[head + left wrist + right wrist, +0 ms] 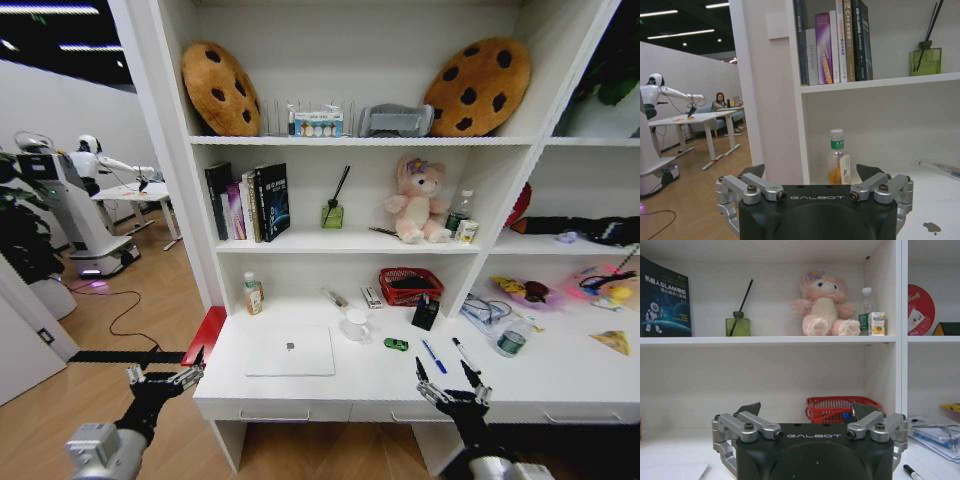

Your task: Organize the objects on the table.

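Observation:
On the white table (560,375) a shut silver laptop (290,350) lies left of centre. A green toy car (396,344) sits to its right, then a blue pen (434,356) and a black pen (465,353). Behind them stands the black pen holder (425,313). My right gripper (453,385) hovers open at the table's front edge, just short of the pens; the right wrist view shows its gripper (806,410) open and the black pen (912,472). My left gripper (165,378) is open and empty beyond the table's left end, and the left wrist view shows this gripper (810,172) open.
A white mug (356,325) stands beside the laptop, with a red mesh basket (410,285) behind the pen holder. An orange drink bottle (253,293) stands at the back left and a water bottle (512,340) at the right. Shelves with books rise behind.

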Controlling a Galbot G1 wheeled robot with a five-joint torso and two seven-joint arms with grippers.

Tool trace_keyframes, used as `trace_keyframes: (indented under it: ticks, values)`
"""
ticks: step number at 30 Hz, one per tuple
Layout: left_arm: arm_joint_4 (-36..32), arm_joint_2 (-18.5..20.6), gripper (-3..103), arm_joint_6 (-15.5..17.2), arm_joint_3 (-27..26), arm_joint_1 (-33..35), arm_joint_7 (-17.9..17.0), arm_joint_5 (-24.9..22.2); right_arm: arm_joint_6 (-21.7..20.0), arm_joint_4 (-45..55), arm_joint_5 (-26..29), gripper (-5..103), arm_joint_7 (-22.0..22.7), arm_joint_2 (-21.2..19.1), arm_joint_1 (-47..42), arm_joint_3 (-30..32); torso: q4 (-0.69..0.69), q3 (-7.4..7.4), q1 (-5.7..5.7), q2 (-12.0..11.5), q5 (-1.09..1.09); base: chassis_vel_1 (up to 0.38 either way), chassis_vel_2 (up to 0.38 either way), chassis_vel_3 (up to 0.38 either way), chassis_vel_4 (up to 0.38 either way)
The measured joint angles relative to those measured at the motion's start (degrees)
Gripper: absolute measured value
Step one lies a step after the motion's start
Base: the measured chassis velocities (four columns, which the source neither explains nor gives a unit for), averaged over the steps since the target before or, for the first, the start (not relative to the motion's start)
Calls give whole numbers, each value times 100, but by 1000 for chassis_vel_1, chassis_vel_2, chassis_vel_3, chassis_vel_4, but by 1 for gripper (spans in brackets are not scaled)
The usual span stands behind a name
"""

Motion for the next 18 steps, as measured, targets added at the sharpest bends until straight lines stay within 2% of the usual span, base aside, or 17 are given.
trace_keyframes:
  ticks: [15, 18]
  values:
    - [12, -44, 100, 44, 64, -17, -52, 40, -28, -1, -10, 100, 12, 1, 3, -19, 0, 0, 0, 0, 0, 0, 0, 0, 0]
    - [14, -44, 100, 44, 66, -18, -52, 41, 72, -2, -72, 100, -58, -15, 22, 31, 0, 0, 0, 0, 0, 0, 0, 0, 0]
